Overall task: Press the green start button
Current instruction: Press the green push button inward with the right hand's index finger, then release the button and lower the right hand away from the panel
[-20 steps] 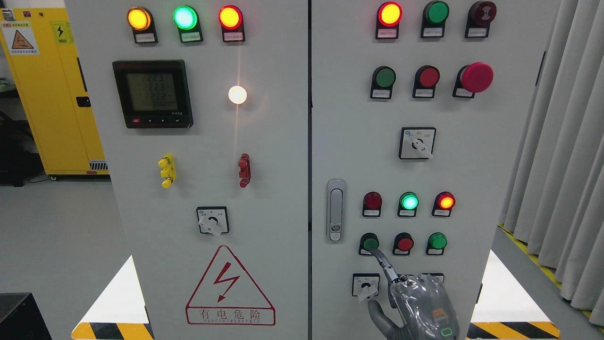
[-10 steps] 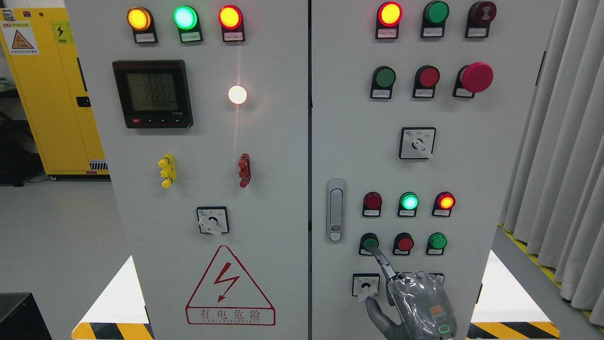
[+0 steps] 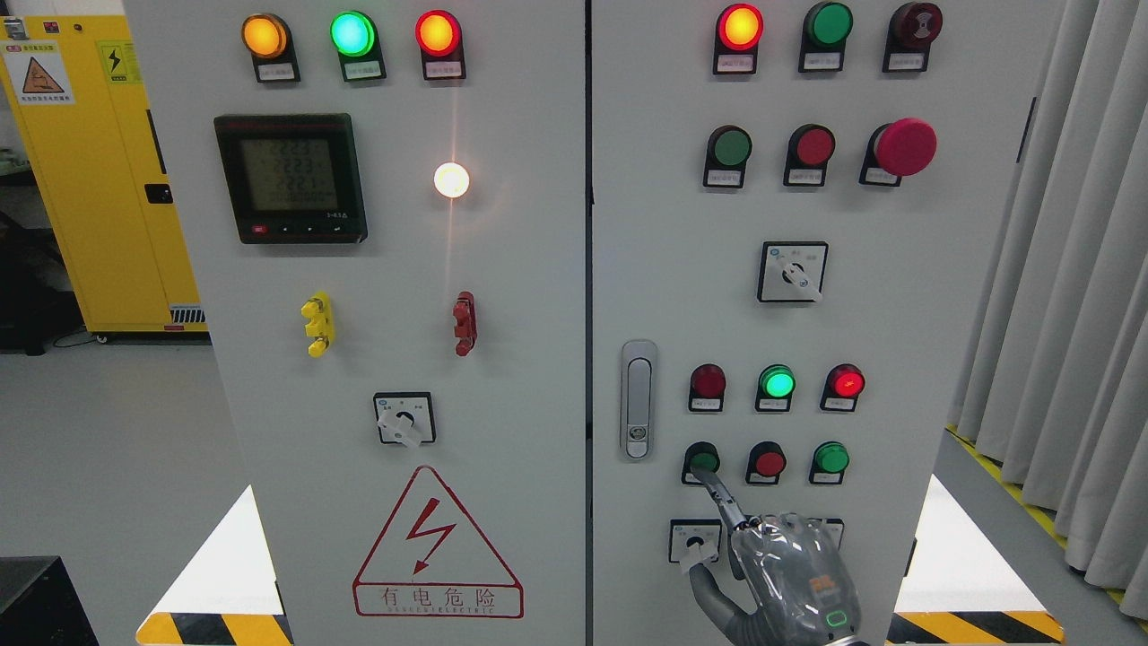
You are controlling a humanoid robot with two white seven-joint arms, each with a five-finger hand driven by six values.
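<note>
The green start button [image 3: 702, 459] is the left one in the lowest row of push buttons on the right cabinet door [image 3: 942, 296]. My right hand [image 3: 789, 574], in a grey glove, rises from the bottom edge below it. Its index finger [image 3: 723, 501] is stretched up and to the left, and its tip touches the lower edge of the green button. The other fingers are curled and hold nothing. The left arm is out of view.
Beside the green button sit a red button [image 3: 769, 463] and another green button [image 3: 831, 458]. Two of the three lamps [image 3: 777, 384] above them glow. A rotary switch [image 3: 694, 541] lies left of my hand and a door latch [image 3: 638, 399] further left. Grey curtains [image 3: 1067, 269] hang on the right.
My right hand has edged slightly up and to the left, with the index fingertip staying at the green button. The right-hand lamp above has gone from orange-red to plain red.
</note>
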